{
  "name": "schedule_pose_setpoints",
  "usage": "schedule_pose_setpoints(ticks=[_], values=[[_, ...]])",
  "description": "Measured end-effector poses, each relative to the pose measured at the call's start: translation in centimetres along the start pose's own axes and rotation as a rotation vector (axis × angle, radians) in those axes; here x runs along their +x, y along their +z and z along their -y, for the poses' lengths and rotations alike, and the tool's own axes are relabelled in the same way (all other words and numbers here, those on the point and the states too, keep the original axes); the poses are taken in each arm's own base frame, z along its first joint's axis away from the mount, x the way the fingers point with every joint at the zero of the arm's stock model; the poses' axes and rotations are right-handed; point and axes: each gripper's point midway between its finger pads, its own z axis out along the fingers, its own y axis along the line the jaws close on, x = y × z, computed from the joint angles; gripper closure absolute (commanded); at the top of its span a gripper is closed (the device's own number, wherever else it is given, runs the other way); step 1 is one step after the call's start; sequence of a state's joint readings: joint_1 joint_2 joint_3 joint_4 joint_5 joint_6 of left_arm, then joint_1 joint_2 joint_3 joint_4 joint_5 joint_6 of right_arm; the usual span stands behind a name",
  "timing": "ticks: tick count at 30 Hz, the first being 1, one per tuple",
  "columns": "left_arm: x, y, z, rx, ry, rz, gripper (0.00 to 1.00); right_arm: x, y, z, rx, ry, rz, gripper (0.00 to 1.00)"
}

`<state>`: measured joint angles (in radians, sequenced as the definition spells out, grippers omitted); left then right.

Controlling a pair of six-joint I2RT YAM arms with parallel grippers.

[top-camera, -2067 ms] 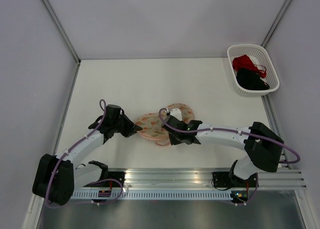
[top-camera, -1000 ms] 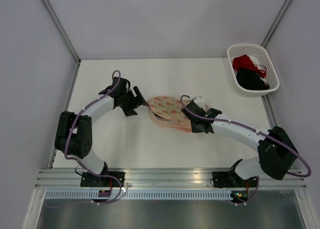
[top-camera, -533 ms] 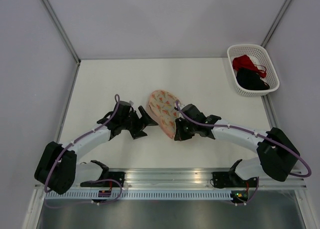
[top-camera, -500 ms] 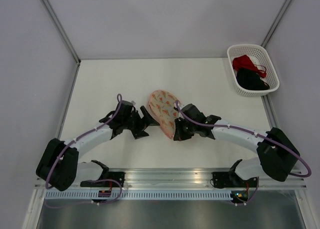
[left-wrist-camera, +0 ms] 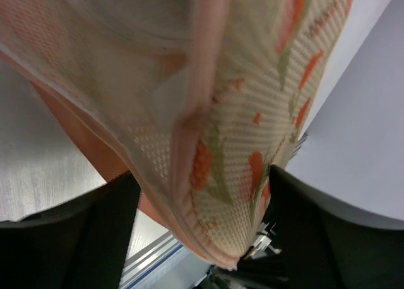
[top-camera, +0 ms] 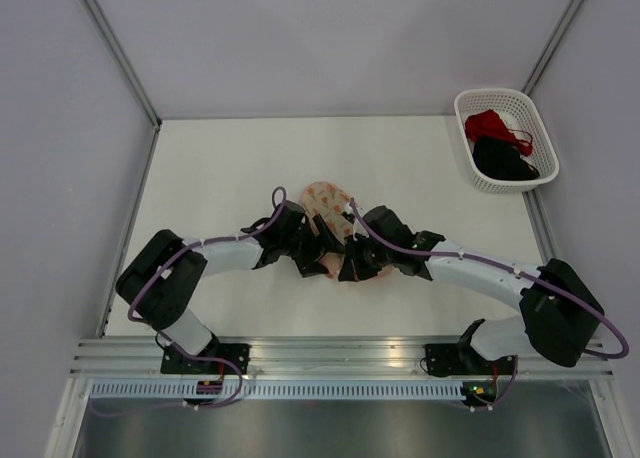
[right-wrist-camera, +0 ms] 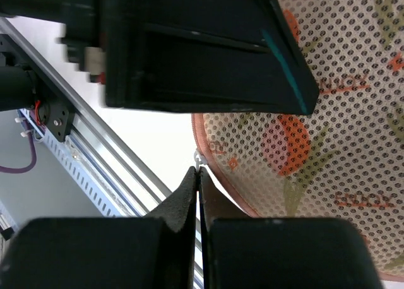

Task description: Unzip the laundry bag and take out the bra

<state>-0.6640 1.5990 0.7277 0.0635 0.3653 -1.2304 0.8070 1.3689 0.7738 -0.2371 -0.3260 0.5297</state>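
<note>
The laundry bag (top-camera: 322, 200), beige-pink mesh with orange and green leaf print, stands on edge at the table's middle between both grippers. My left gripper (top-camera: 311, 246) comes from the left. In the left wrist view the laundry bag (left-wrist-camera: 240, 112) fills the gap of the left gripper (left-wrist-camera: 201, 197), with a black finger on each side. My right gripper (right-wrist-camera: 197, 171) is shut on the small white zipper pull (right-wrist-camera: 199, 156) at the rim of the laundry bag (right-wrist-camera: 341, 112). From above, the right gripper (top-camera: 348, 266) sits at the bag's near end. The bra is hidden.
A white lattice basket (top-camera: 480, 103) stands at the far right corner, holding a red garment (top-camera: 492, 125) and a black garment (top-camera: 503, 160). The metal rail (top-camera: 340, 363) with both arm bases runs along the near edge. The left arm's black body (right-wrist-camera: 189, 49) fills the right wrist view's top.
My left gripper has moved right, up to the bag, and its fingers have opened around the bag's near end. The right gripper has stayed pinched on the zipper pull, barely shifting.
</note>
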Motion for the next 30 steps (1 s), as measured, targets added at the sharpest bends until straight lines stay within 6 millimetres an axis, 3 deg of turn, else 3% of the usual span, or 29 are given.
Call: schedule_pose_setpoints(ticks=[2,3,5,11,16,20,25,30], values=[[-0.1,0.4,-0.5,-0.02,-0.014,0.006,0.37,-0.1,-0.1,-0.2,-0.008,-0.003,0.006,0.99],[-0.2,0.6,-0.7,-0.026,-0.019,0.012,0.51,-0.2,-0.2,-0.3,-0.011,-0.005,0.009,0.99],[-0.5,0.7,-0.7,-0.029,-0.027,0.025,0.67,-0.2,-0.3,-0.4,-0.014,-0.006,0.011,1.0],[-1.4,0.7,0.3,-0.011,-0.025,0.057,0.89,0.4,-0.5,0.4,0.022,-0.001,-0.002,1.0],[-3.1,0.7,-0.2,-0.015,-0.04,0.081,0.97,2.4,-0.7,2.9,0.125,0.018,-0.04,0.99],[-4.0,0.9,-1.2,-0.031,-0.029,0.059,0.98,3.8,-1.1,5.4,0.246,0.041,-0.069,1.0],[-4.2,1.3,-1.4,-0.024,0.044,-0.008,0.98,4.2,-1.8,8.4,0.421,0.061,-0.072,0.99],[-4.0,1.4,-1.8,-0.012,0.143,-0.062,0.98,3.1,-2.4,11.4,0.639,0.062,-0.074,0.99]])
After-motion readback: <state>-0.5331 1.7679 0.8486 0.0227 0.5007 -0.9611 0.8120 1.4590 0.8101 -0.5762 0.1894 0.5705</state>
